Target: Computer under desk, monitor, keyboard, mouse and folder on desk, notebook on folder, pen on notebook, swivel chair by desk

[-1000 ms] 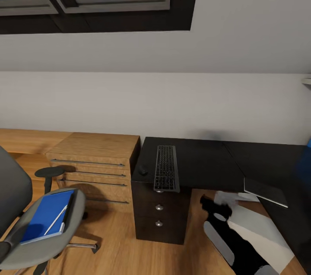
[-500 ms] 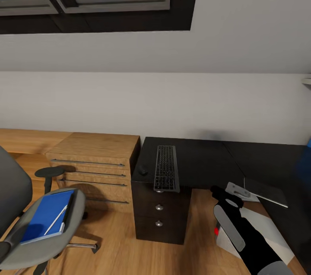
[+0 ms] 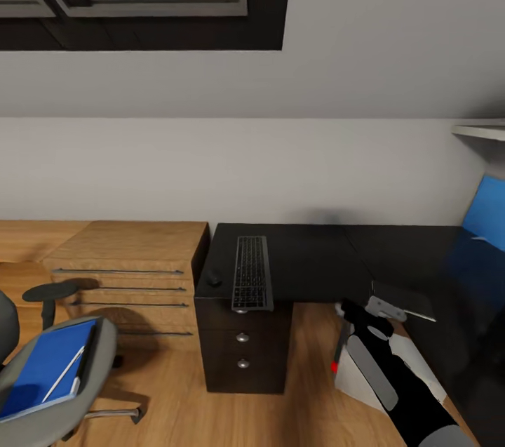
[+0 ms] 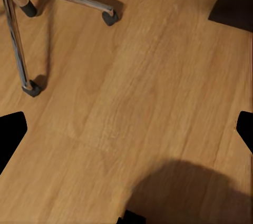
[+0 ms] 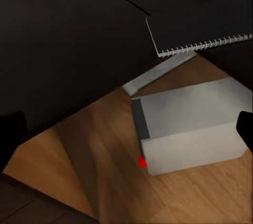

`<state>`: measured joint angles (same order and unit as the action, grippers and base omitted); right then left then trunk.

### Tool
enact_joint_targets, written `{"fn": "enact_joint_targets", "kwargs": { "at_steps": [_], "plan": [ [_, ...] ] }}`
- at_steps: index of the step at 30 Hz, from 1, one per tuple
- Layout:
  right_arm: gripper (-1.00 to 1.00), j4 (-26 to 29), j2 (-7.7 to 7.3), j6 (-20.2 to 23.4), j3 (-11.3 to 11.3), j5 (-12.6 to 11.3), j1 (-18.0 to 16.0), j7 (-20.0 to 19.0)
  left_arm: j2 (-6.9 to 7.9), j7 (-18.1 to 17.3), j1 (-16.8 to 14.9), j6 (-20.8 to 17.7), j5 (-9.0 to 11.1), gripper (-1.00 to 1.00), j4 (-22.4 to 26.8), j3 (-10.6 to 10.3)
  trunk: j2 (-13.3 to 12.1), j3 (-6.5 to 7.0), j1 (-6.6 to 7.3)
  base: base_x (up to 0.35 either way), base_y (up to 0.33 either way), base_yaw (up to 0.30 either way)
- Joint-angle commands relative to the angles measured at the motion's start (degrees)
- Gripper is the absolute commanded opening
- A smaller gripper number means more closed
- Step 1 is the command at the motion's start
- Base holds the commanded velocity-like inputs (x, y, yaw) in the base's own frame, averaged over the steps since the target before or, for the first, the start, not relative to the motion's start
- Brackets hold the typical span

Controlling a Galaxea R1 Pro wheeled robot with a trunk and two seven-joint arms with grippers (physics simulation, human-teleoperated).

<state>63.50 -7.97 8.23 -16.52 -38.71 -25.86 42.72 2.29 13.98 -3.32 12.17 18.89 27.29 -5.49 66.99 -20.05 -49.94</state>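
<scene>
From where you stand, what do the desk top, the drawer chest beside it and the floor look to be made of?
The desk looks like a matte black board, perhaps laminate: flat, no grain, faint sheen. The drawer chest appears to be light wood or veneer, with visible grain and thin metal-looking handles. The floor reads as warm wood planks, with grain lines and plank seams. This is a render, so the finishes are only apparent.

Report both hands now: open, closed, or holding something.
Left hand: open, holding nothing, above wooden floor.
Right hand: open, holding nothing, near the computer.
</scene>
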Motion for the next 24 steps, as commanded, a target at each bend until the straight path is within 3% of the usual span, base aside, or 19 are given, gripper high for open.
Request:
{"fn": "enact_joint_targets", "kwargs": {
  "at_steps": [1,13,16,17,24],
  "plan": [
    [1.0,-0.08,-0.05,0.31,-0.21,-0.15,-0.07,0.23,0.07,0.44,-0.02,0.21,0.43,1.0,0.03,-0.51,0.05,-0.07,0.0,0.0,0.0,-0.26],
    [1.0,-3.4,0.05,-2.0,-0.53,0.03,-0.07,-4.41,0.1,0.44,-0.02,0.38,0.45,1.0,0.04,-0.65,0.05,-0.09,0.0,0.0,0.0,-0.213],
    [1.0,-3.31,0.16,-2.71,-2.69,0.09,-0.07,-4.59,0.13,0.44,-0.02,0.39,0.45,1.0,0.0,-0.66,0.05,-0.09,0.0,0.0,0.0,-0.034],
    [1.0,-3.32,0.22,-4.92,-4.83,0.12,-0.07,-4.65,0.16,0.44,-0.02,0.45,0.45,1.0,0.03,-0.66,0.05,-0.09,0.0,0.0,0.0,-0.006],
    [1.0,-3.47,0.17,-5.87,-5.34,0.04,-0.07,-4.66,0.17,0.44,-0.02,1.7,0.45,1.0,0.04,-0.66,0.05,-0.09,0.0,0.143,0.0,-0.001]
  ]
}}
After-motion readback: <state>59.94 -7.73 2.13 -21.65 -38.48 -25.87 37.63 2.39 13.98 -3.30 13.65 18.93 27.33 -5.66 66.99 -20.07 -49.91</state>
